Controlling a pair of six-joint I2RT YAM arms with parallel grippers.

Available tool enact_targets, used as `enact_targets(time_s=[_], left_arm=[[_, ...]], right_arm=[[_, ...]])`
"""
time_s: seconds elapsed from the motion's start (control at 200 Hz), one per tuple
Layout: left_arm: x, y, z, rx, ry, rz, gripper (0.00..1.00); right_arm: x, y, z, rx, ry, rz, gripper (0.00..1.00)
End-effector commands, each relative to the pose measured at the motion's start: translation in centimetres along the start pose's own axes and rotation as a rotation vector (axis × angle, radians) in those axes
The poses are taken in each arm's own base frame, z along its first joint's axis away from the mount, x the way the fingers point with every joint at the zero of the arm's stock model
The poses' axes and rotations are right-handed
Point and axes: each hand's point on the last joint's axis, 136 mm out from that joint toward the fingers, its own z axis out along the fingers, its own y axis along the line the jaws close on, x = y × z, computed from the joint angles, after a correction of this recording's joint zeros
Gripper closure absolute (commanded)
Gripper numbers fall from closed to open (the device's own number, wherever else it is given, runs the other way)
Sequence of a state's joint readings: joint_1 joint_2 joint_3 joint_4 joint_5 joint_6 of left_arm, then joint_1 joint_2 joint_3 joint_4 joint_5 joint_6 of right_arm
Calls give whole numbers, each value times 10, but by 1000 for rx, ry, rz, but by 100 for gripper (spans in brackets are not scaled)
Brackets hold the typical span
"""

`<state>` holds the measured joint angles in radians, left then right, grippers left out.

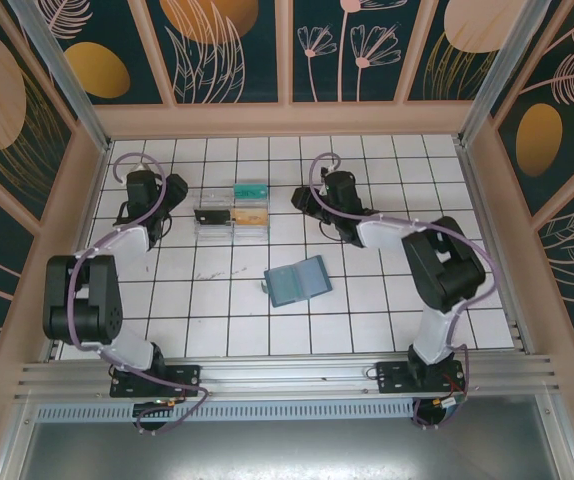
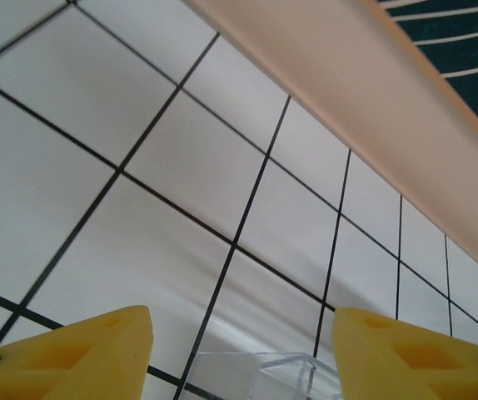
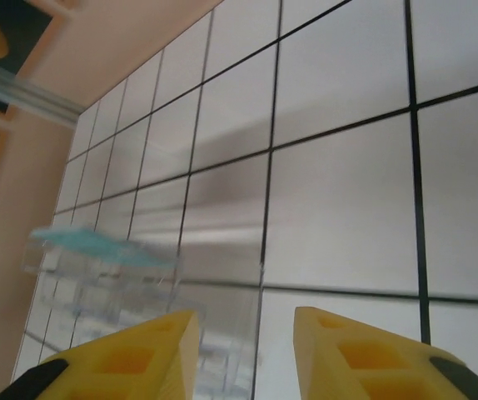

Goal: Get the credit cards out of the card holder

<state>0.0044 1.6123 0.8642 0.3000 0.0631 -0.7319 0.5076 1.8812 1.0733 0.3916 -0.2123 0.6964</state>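
Observation:
The slate-blue card holder [image 1: 297,281] lies open and flat on the white tiles at mid-table, apart from both grippers. Further back stands a clear plastic box [image 1: 232,215] with three credit cards at it: a teal one [image 1: 251,189], a black one [image 1: 212,215] and an orange one [image 1: 250,216]. My left gripper [image 1: 172,205] hovers just left of the box, open [image 2: 241,333], with a corner of the clear box [image 2: 264,375] showing low between its yellow fingers. My right gripper [image 1: 302,198] is to the box's right, open [image 3: 246,321], holding nothing. The teal card [image 3: 97,246] appears blurred on the box at its left.
A peach wall [image 1: 287,120] bounds the tiled floor at the back, with sloped side walls left and right. The back wall's edge [image 2: 372,92] runs close above the left gripper. Both arm bases stand on the rail [image 1: 287,375] at the near edge.

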Motion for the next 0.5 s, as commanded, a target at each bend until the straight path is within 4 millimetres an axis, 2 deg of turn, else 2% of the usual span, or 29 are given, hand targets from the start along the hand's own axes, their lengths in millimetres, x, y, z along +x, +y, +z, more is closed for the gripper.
enact_targets(time_s=[0.0, 0.09, 0.11, 0.25, 0.35, 0.495], left_arm=[[-11, -14, 12, 102, -3, -60, 40], [-16, -6, 20, 106, -1, -94, 40], [-8, 2, 29, 96, 23, -105, 41], [9, 16, 51, 93, 93, -124, 40], [18, 22, 60, 110, 119, -154, 40], [34, 27, 70, 119, 172, -162, 43]], right_arm=[[-16, -1, 22, -39, 20, 73, 64], [-17, 0, 40, -65, 52, 96, 68], [-17, 1, 44, -69, 58, 97, 68], [-14, 0, 69, -82, 99, 109, 71], [-8, 2, 85, -93, 135, 116, 72], [10, 11, 102, -115, 197, 89, 73]])
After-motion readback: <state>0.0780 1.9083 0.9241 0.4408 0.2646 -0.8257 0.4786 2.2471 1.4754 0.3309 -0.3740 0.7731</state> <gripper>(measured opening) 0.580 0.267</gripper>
